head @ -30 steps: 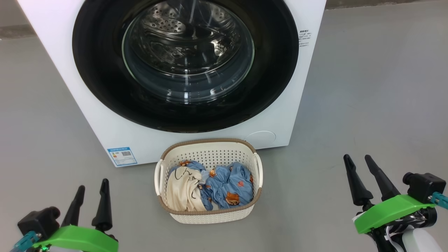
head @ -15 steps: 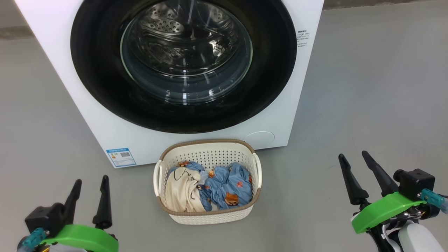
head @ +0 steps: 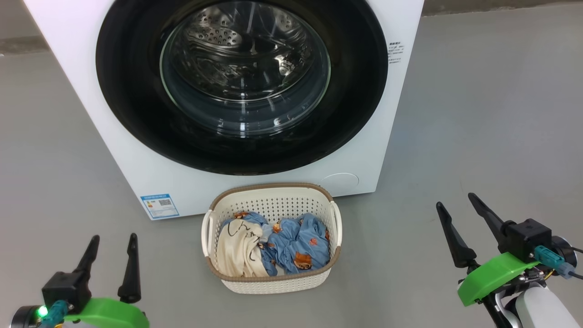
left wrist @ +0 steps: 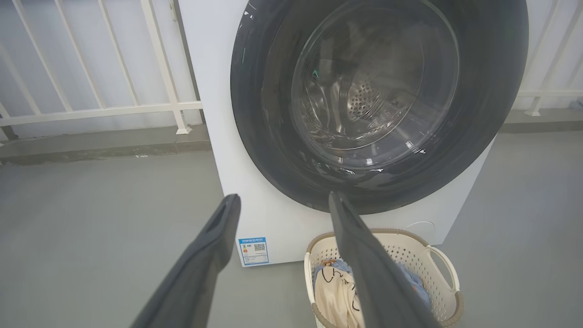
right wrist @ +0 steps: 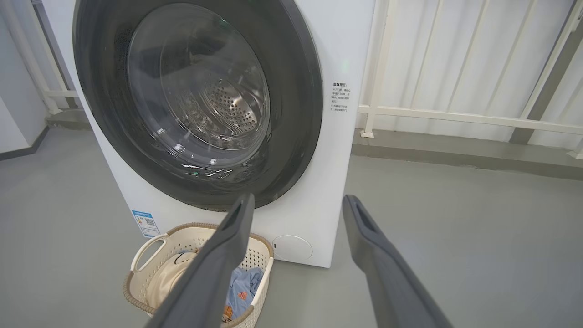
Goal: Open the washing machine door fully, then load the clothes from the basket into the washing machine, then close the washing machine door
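Both the left gripper (head: 114,237) and right gripper (head: 455,199) gaped empty. The washing machine door (head: 246,82) was shut, clothes (head: 296,246) piled in the basket (head: 273,284).

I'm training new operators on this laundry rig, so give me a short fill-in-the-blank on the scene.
1. The washing machine door is ____.
2. The basket holding the clothes stands ____ the washing machine.
3. The left gripper and the right gripper both stand ____, holding nothing.
Missing words: closed; in front of; open
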Controlling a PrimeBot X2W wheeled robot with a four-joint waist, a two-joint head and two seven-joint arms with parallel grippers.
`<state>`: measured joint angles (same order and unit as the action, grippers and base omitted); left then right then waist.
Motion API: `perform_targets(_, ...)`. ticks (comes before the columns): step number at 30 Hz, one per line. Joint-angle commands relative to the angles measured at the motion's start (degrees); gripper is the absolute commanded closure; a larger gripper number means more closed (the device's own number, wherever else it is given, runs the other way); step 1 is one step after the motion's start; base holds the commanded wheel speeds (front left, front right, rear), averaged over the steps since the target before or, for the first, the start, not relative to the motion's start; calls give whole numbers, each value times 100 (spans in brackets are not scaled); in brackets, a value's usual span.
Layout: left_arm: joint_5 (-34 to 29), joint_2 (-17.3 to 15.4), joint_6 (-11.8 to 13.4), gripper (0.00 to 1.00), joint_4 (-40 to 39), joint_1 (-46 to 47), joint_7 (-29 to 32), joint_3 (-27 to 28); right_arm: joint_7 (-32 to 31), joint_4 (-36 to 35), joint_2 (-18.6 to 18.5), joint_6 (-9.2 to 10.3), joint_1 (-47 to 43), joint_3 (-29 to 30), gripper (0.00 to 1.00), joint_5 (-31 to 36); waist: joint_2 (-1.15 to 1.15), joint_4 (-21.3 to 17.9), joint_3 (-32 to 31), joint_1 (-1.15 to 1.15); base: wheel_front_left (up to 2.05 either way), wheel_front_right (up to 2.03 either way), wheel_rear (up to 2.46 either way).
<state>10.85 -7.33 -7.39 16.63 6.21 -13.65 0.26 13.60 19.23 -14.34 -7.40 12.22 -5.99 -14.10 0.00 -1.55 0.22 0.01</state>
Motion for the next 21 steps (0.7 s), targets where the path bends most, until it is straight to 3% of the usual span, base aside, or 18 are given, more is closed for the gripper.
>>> perform_targets(1, -236, -132, 1, 0, -80, 275, -91, 218, 97, -120, -122, -9, 235, -150, 0, 208, 0, -8, -11, 0, 0, 0, 0)
perform_targets(8, -445, -95, 0, 0, -75, 271, -135, 296, 140, -131, -133, -9, 241, -136, 0, 377, 0, -26, -14, 0, 0, 0, 0)
perform_targets(21, -385, -28, -5, 0, -76, 292, -135, 416, 140, -98, -34, -9, 211, -47, 0, 95, 0, -28, -12, 0, 0, 0, 0)
